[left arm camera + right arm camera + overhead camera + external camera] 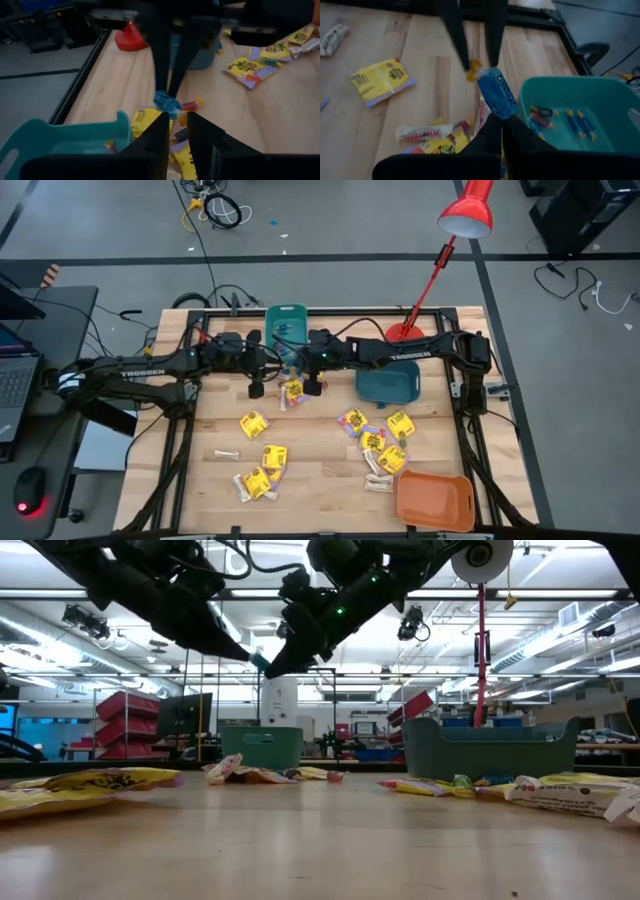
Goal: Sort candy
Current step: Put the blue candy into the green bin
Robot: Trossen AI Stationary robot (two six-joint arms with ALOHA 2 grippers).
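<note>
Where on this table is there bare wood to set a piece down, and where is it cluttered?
Bare wood runs along the table's front edge between the left candy cluster and the orange bin, and at the left edge beside the pale stick piece. It is crowded under both grippers, left gripper and right gripper, by the teal bin, and around the right cluster.

Three bins (286,320) — about ten yellow packets (254,423).

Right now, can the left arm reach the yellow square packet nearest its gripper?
Probably yes: the left gripper hangs open close to the yellow square packet, with other candy pieces around the packet.
</note>
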